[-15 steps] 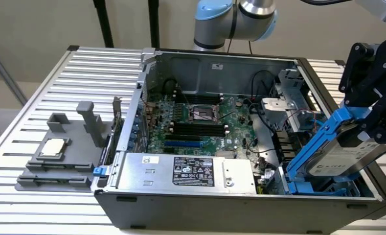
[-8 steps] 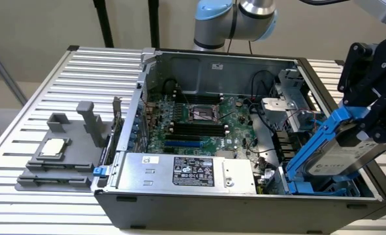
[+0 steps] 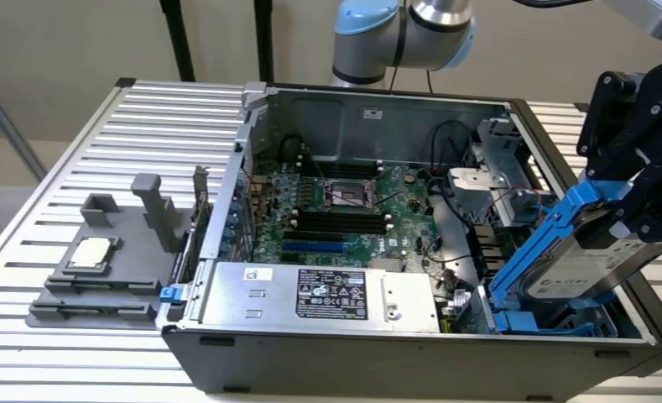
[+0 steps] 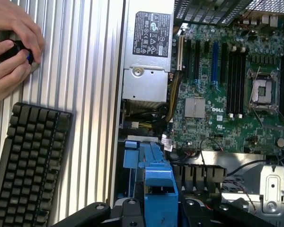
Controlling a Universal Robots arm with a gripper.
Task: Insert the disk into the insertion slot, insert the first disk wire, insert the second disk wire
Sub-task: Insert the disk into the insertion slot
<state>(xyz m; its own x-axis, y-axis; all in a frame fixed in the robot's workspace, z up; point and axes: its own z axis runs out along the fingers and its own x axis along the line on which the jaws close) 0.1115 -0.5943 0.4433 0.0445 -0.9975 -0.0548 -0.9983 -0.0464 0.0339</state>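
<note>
Gripper [image 3: 633, 220] with its fingers [image 3: 658, 210] pinching the upper end of the disk [image 3: 582, 260]. The disk hangs steeply tilted in its blue carrier frame. Its lower edge is inside the open computer case [image 3: 420, 353], at the mouth of the insertion slot [image 3: 527, 322] directly below the fingers. Whether that edge touches the slot's blue rails cannot be told.

On the fingers' outer side, the case's side wall runs close along the disk. On the inner side, toward the exterior view's left, the power-supply box [image 3: 308, 294] ends just beside the slot, with loose cables [image 3: 521, 201] and the upright silver cage [image 3: 482, 189] near the carrier's long edge. Past these, the motherboard [image 3: 353, 210] lies low and well apart from the fingers, with open air above it.

In the wrist view, the blue carrier [image 4: 154, 179] projects forward from between the fingers [image 4: 128, 210], just inside the case's edge. Outside that edge is the slatted table [image 4: 85, 71], which carries a keyboard [image 4: 28, 161] and a person's hand [image 4: 12, 47] closed on a small dark object, both well apart from the fingers.
</note>
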